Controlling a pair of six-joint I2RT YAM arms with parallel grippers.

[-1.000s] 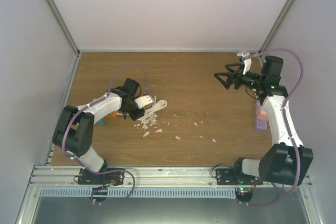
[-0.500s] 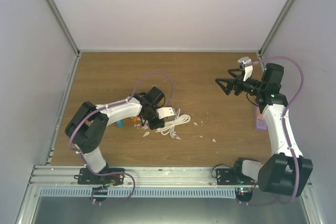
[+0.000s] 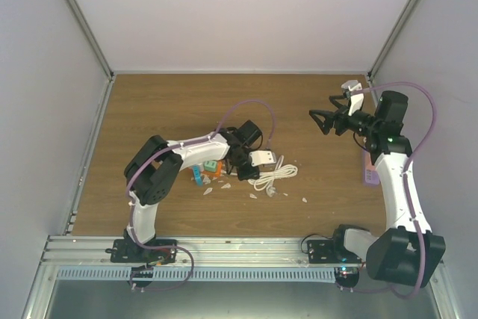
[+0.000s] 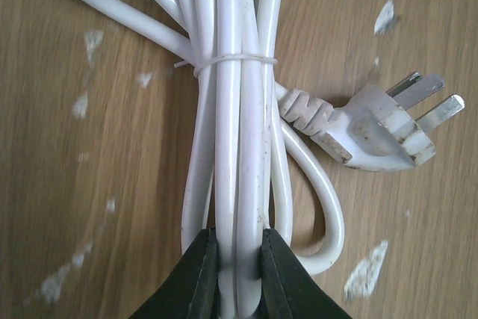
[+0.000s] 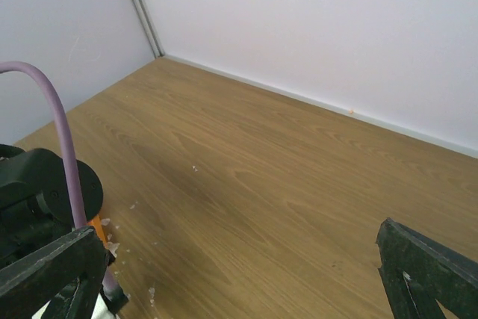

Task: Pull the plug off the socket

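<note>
A white cable bundle (image 4: 231, 125), bound with a thin tie, lies on the wooden table. Its white plug (image 4: 377, 132) lies free beside it with bare prongs showing. My left gripper (image 4: 239, 240) is shut on the bundle's strands; in the top view it (image 3: 250, 163) is at mid-table with the bundle (image 3: 276, 175) just right of it. No socket shows on the plug. My right gripper (image 3: 323, 119) is open and empty, held above the table's right side, well apart from the cable; both of its fingers (image 5: 52, 267) show in the right wrist view.
A purple block (image 3: 370, 166) lies by the right wall under the right arm. Small orange and teal pieces (image 3: 209, 169) lie left of the left gripper. White flakes (image 3: 305, 200) are scattered over the table's middle. Walls close off the left, right and back.
My left gripper has swept to the right across the table, dragging the cable bundle with it. The right arm has barely moved.
</note>
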